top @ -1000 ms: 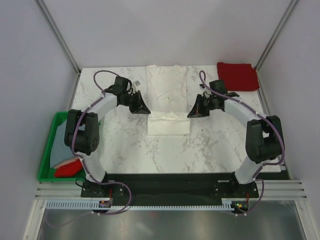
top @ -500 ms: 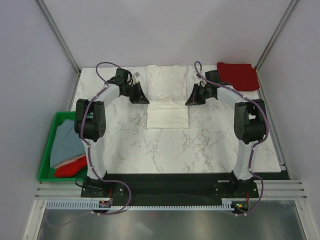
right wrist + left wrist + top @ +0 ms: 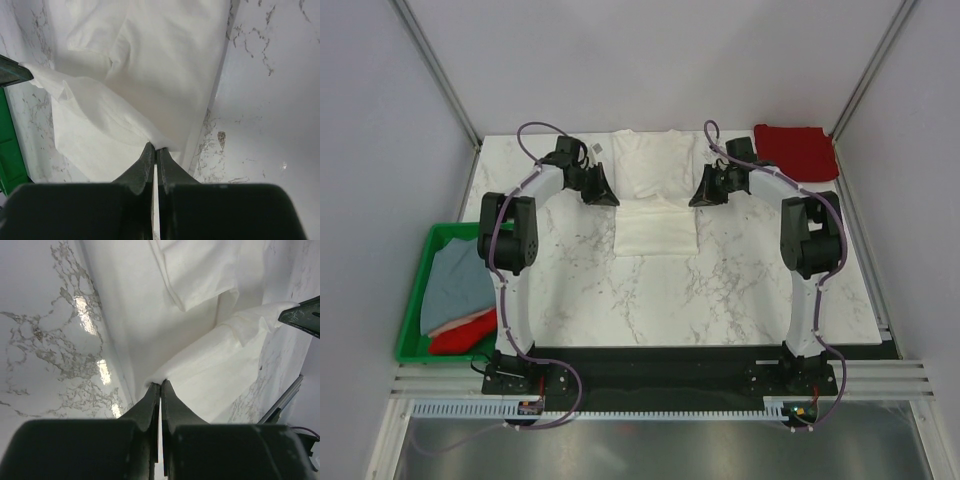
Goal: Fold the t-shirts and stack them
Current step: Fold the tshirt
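Note:
A large white t-shirt [image 3: 655, 195] lies on the marble table, its lower part folded up over itself. My left gripper [image 3: 609, 199] is shut on the white shirt's hem at the left corner [image 3: 159, 383]. My right gripper [image 3: 698, 198] is shut on the hem at the right corner [image 3: 156, 147]. Both hold the folded edge stretched between them above the shirt's middle. A dark red t-shirt [image 3: 796, 151] lies folded at the far right corner. A grey-blue shirt [image 3: 455, 285] and a bright red shirt [image 3: 460, 333] lie in the crate.
A green plastic crate [image 3: 415, 330] sits off the table's left edge. White walls and metal posts close in the back and sides. The black base rail runs along the near edge.
Both grippers have carried the white shirt's hem farther toward the back of the table, lengthening the fold. Both arms have stretched out.

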### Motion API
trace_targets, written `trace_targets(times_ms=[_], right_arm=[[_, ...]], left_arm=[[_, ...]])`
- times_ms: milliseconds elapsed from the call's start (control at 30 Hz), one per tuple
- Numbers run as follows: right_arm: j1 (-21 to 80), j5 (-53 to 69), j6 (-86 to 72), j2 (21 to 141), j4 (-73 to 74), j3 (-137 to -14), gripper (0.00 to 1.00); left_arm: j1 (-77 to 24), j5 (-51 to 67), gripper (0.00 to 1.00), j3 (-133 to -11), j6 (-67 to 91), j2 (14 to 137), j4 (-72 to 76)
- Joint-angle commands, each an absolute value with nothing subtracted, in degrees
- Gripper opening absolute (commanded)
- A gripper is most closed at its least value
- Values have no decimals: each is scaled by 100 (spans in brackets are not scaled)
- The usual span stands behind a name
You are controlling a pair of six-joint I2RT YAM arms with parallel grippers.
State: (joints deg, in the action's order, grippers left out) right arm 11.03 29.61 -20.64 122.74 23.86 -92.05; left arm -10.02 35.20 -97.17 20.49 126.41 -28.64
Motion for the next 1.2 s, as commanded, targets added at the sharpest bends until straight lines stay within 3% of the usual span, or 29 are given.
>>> trace_targets(times_ms=[0,33,67,167,233,433,633,867,1167], right_arm=[[1072,2839,-1925,12357,2154,-9475,6],[1072,2830,-1925,12384,2127,-9483,11],[1081,2813,-1925,12366,2092,-9492,26],[1046,2663,-1838,12060,2030,-9422,50],[959,2654,-1837,11579,2021,-9238,52],[826,3390,-2250,10584,2004,-7720,55],[721,3981,-2898,10266,1512,-6323,55],[633,4271,-3225,10195,1143,-5494,55],[633,4403,-3550,10529,791,-5361,56]], left_arm=[[-975,3191,5,-10046,1731,12709,-2760],[-967,3138,15,-10063,1740,12709,-2751],[-967,3016,25,-10072,1740,12700,-2760],[-976,2734,48,-10029,1591,12438,-2882],[-949,2461,60,-9757,1617,11948,-3102],[-738,3233,62,-8026,2301,10847,-3138],[-721,4577,58,-6717,2890,10767,-2480],[-721,4615,57,-6557,3006,10890,-2347],[-773,4562,56,-6513,3173,11276,-2215]])
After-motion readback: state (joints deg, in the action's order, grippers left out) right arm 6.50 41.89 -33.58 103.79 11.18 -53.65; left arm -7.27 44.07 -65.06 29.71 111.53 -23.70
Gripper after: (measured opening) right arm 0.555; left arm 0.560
